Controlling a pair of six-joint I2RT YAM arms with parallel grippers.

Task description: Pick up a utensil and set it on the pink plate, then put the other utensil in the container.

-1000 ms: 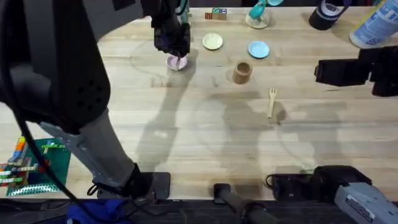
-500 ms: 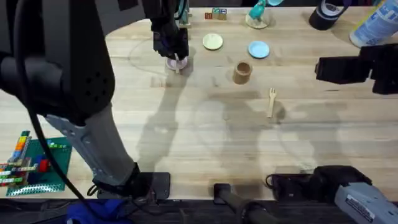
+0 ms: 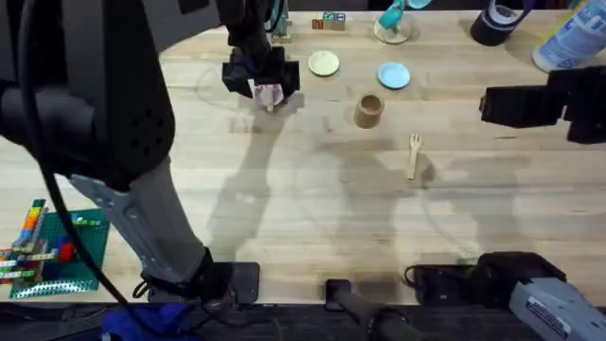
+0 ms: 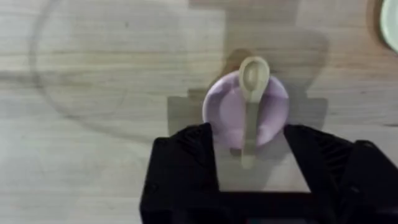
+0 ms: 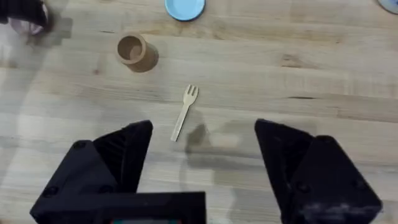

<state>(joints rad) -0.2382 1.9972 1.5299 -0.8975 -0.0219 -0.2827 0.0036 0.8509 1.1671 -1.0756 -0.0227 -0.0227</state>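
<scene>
The small wooden spoon (image 4: 251, 106) lies across the pink plate (image 4: 222, 113), its bowl reaching over the rim. My left gripper (image 4: 249, 167) hovers open just above, one black finger on each side of the plate (image 3: 276, 93), holding nothing. The wooden fork (image 3: 413, 154) lies flat on the table to the right of the middle, also visible as the fork (image 5: 185, 112) under the right wrist. The tan cylindrical container (image 3: 368, 110) stands upright between plate and fork. My right gripper (image 5: 202, 162) hangs wide open and empty above the table, near the fork.
A yellow plate (image 3: 324, 63) and a light blue plate (image 3: 394, 75) sit behind the container. A teal object, tape roll and bottle line the far edge. A green baseplate with bricks (image 3: 57, 248) lies at the near left. Bare wood surrounds the fork.
My left gripper has opened over the pink plate and let go of the spoon, which now rests there. The right arm and the fork have not moved.
</scene>
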